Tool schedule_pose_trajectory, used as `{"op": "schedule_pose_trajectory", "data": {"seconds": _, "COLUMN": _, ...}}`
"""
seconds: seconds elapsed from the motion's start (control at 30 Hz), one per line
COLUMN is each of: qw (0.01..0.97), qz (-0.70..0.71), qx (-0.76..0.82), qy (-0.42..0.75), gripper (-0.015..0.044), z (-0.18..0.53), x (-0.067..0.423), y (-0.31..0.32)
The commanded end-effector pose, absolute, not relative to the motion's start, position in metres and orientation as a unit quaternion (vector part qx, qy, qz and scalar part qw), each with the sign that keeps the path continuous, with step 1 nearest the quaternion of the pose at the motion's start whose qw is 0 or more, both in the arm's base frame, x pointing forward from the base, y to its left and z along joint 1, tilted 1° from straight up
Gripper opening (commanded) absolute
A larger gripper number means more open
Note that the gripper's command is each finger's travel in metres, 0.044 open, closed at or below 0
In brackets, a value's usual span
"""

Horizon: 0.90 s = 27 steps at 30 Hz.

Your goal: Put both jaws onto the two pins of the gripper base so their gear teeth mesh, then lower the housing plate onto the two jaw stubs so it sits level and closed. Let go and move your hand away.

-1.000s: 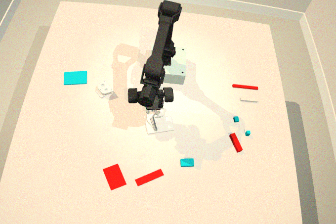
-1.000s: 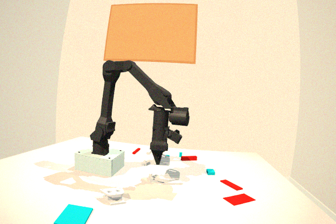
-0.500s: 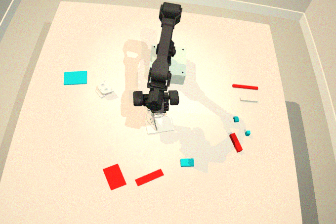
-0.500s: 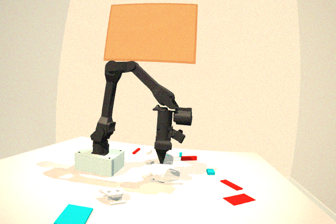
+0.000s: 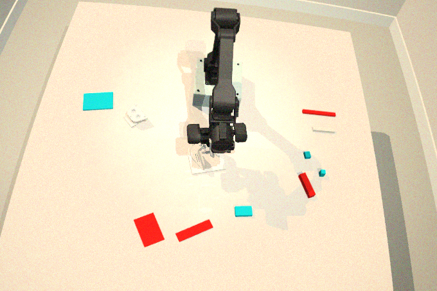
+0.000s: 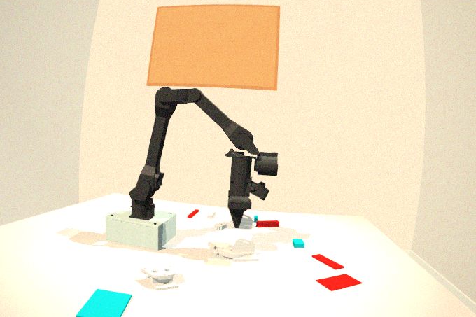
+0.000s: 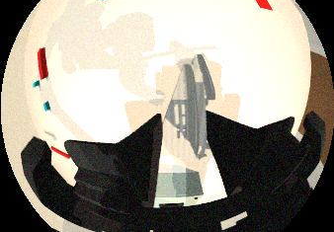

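Observation:
My gripper (image 6: 236, 225) (image 7: 182, 116) points down and is shut on a grey-white jaw (image 6: 246, 222) (image 7: 197, 121). The jaw is raised above the gripper base, and the arm hides most of it in the top view. The pale gripper base stands on a thin white tray (image 5: 211, 171) (image 6: 246, 259). The other jaw (image 5: 200, 159) (image 6: 244, 245) (image 7: 206, 76) is at the base, partly behind the held jaw in the wrist view. Its pin and teeth are too small to judge. The white housing plate (image 5: 136, 114) (image 6: 158, 271) rests on a small stand, away from the base.
A cyan plate (image 5: 98, 101) (image 6: 104, 303) lies beyond the housing plate. Red plates (image 5: 148, 229) (image 5: 194, 230) and a cyan block (image 5: 243, 211) lie in front. A red block (image 5: 306, 185), cyan cubes (image 5: 307, 155) (image 5: 322, 173), a red bar (image 5: 318, 112) and a white bar (image 5: 323, 130) lie right.

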<state>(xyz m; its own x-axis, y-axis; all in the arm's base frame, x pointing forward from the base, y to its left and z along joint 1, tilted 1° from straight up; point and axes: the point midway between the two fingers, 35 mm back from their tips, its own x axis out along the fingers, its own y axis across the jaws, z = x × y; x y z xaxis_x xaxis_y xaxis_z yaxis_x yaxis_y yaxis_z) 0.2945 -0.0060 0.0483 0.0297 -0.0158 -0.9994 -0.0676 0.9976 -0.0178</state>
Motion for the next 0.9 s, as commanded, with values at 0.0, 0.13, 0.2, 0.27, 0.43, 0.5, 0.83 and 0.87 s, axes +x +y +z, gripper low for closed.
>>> {"op": "schedule_pose_trajectory", "data": {"seconds": 0.0, "qw": 0.718, "qz": 0.017, "qx": -0.028, "qy": 0.695, "gripper": 0.0134, "z": 0.0495, "x": 0.2994, "y": 0.0059}}
{"op": "schedule_pose_trajectory", "data": {"seconds": 0.13, "qw": 0.718, "qz": 0.017, "qx": -0.028, "qy": 0.695, "gripper": 0.0134, "z": 0.0495, "x": 0.2995, "y": 0.0065}}
{"op": "schedule_pose_trajectory", "data": {"seconds": 0.2, "qw": 0.718, "qz": 0.017, "qx": -0.028, "qy": 0.695, "gripper": 0.0134, "z": 0.0495, "x": 0.2995, "y": 0.0065}}
{"op": "schedule_pose_trajectory", "data": {"seconds": 0.27, "qw": 0.718, "qz": 0.017, "qx": -0.028, "qy": 0.695, "gripper": 0.0134, "z": 0.0495, "x": 0.2995, "y": 0.0065}}
{"op": "schedule_pose_trajectory", "data": {"seconds": 0.43, "qw": 0.718, "qz": 0.017, "qx": -0.028, "qy": 0.695, "gripper": 0.0134, "z": 0.0495, "x": 0.2995, "y": 0.0065}}
{"op": "schedule_pose_trajectory", "data": {"seconds": 0.5, "qw": 0.718, "qz": 0.017, "qx": -0.028, "qy": 0.695, "gripper": 0.0134, "z": 0.0495, "x": 0.2995, "y": 0.0065}}
{"op": "schedule_pose_trajectory", "data": {"seconds": 0.83, "qw": 0.719, "qz": 0.013, "qx": -0.023, "qy": 0.695, "gripper": 0.0134, "z": 0.0495, "x": 0.2995, "y": 0.0065}}
{"op": "schedule_pose_trajectory", "data": {"seconds": 0.87, "qw": 0.719, "qz": 0.013, "qx": -0.023, "qy": 0.695, "gripper": 0.0134, "z": 0.0495, "x": 0.2995, "y": 0.0065}}
